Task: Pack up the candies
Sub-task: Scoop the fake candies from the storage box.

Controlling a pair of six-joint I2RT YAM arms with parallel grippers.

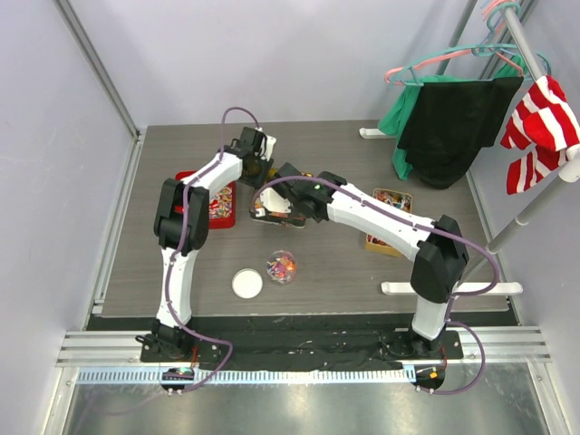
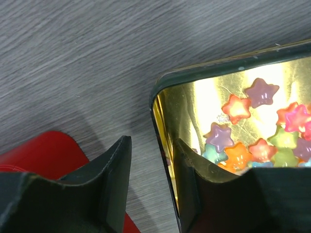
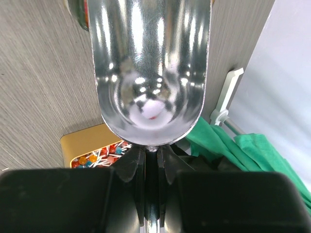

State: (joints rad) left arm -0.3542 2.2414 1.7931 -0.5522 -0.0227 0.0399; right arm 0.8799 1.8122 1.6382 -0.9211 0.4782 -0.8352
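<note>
Left jaws open astride gold tin of star candies; right jaws grip metal scoop

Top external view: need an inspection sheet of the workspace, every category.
Surface: grey wood-grain table.
Job's things: star candies in gold-lined tin; more sweets in red tray, yellow box, clear cup.
Clutter: white lid.
Grippers: left end effector open, fingers straddling the tin's wall; right end effector shut on metal scoop.
Cables: purple cable along each arm.
Surroundings: clothes rack with hung garments, at right.
</note>
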